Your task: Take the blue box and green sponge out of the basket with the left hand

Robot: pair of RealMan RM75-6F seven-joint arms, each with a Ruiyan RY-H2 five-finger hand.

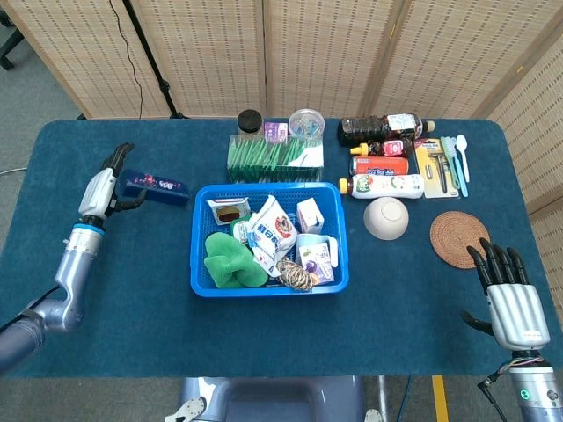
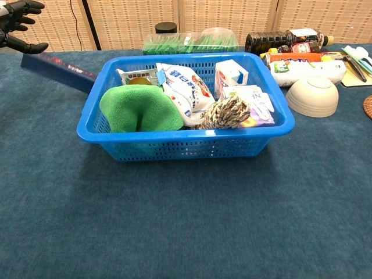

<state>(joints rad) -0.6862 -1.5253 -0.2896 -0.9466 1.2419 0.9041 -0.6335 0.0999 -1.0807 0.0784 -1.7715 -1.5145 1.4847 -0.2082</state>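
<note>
Blue box [image 1: 156,185] is tilted above the worktop [image 1: 106,334] near the left edge, just left of the basket [image 1: 268,286], out of it. Left hand [image 1: 99,190] at the box's left end, fingers [image 2: 23,7] spread above it; they do not grip. Green sponge [image 1: 230,259] sits in the basket's front-left part, beside a white snack packet [image 1: 271,230] with unreadable print and a rope coil [image 1: 297,276]. Box label too small to read. Right hand [image 1: 513,303] at the front-right corner, fingers straight and apart, holding nothing; only the head view shows it. Chest view shows the bowl [image 2: 313,96] upside down by the basket's right side.
</note>
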